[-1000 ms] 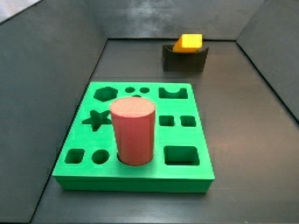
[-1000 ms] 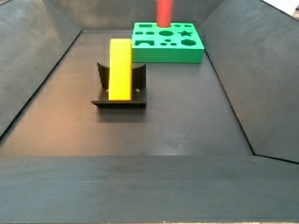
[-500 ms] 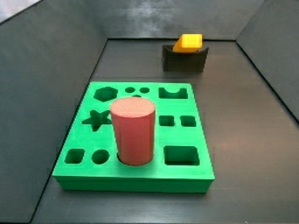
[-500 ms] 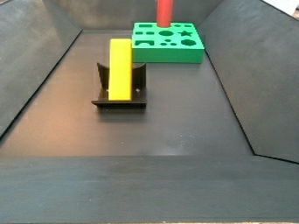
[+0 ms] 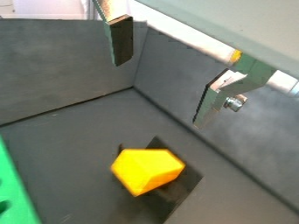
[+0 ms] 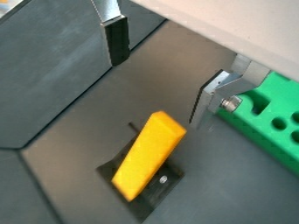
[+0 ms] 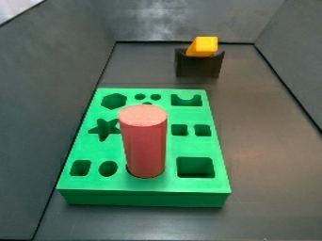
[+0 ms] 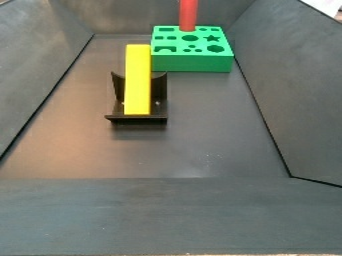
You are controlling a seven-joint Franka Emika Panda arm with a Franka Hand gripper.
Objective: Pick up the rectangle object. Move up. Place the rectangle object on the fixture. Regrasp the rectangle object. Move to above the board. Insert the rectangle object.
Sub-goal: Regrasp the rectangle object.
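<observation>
End effector (image 5: 170, 74) open, nothing between its fingers (image 5: 121, 39) — seen only in both wrist views, hanging above the block (image 6: 149, 156), clear of it. No change in either side view from 0.5 s ago. Block (image 8: 138, 75) lies in the fixture (image 8: 136, 112) notch, overhanging only the end toward the board. Fixture (image 7: 199, 62) sits near the back wall; bare floor between it and the board (image 7: 189, 187). Red cylinder (image 7: 142, 141) stands upright in the board.
</observation>
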